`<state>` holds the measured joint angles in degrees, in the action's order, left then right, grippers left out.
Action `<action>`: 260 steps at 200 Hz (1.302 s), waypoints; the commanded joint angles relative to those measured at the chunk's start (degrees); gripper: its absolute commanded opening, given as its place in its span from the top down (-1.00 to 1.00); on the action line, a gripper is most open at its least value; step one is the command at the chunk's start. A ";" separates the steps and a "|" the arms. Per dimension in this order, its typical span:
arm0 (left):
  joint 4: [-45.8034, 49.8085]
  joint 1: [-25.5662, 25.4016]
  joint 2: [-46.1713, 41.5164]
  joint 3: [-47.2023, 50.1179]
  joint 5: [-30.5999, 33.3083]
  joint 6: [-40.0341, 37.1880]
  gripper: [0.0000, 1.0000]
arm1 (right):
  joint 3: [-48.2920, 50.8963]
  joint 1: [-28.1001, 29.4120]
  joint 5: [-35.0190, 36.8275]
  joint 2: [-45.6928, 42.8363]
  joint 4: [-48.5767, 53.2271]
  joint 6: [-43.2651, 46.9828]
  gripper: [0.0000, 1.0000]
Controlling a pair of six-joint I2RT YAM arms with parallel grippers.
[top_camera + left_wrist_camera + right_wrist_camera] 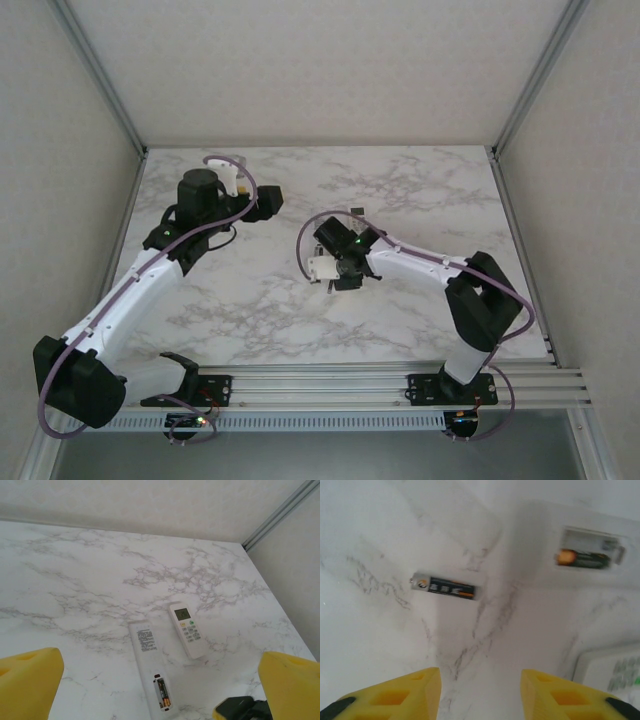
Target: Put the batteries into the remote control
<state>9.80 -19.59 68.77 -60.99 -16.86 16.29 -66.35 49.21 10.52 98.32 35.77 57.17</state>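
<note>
Loose battery (444,587): lies flat on the marble-patterned bench (430,185), clear of the open remote (540,552) and off its left side in the right wrist view. Dark body, orange band toward the remote, silver cap away from it. Runs roughly parallel to the seated battery (583,558).

Seated battery: rests lengthwise inside the open remote's uncovered battery bay (592,541), along the bay's edge nearer the right wrist camera, with a bright orange end showing.

Open remote: lies face down on the bench, printed label up, bay at the end nearer the left wrist camera.

Second remote (187,630): lies face up, display and buttons showing, just beside the open remote on its right in the left wrist view. Sits slightly angled to it, not touching.

Right hand (480,677): hangs over the bench close to the open remote, both batteries ahead of the tips. Yellow fingers (400,695) partly apart, gripping nothing, bare bench between them.

Left hand (161,655): hangs well apart from the open remote, up and to the left of it in the top view, and faces it from a distance. Fingers spread fully wide, gripping nothing.
</note>
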 commanded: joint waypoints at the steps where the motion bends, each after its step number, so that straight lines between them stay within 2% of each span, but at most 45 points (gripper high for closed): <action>1: 0.50 -0.49 0.48 -2.53 0.60 -0.47 -0.99 | 1.64 1.48 0.77 2.30 -6.11 13.58 0.09; 79: 1.25 -0.44 0.12 -2.64 2.01 -1.18 -0.99 | -1.63 2.47 -7.51 6.24 -1.49 12.50 0.16; 199: 0.85 -0.45 0.18 -1.92 0.88 -0.48 -0.99 | -2.94 2.64 -3.48 12.05 -4.05 12.73 0.22; 224: 0.54 -0.38 0.13 -1.98 0.53 -0.21 -0.99 | -4.21 2.64 -4.81 12.76 -2.73 11.55 0.37; 242: 0.58 -0.40 0.05 -2.03 0.60 -0.30 -0.99 | -4.43 2.59 -5.84 12.61 -1.67 11.41 0.60; 260: 0.70 -0.46 -0.06 -1.89 0.80 -0.39 -0.99 | -4.16 2.63 -6.30 11.96 -0.81 11.17 0.74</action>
<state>10.59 -19.59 69.21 -62.26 -16.03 16.10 -69.91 51.64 4.60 108.62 35.62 68.55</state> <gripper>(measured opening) 0.996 0.161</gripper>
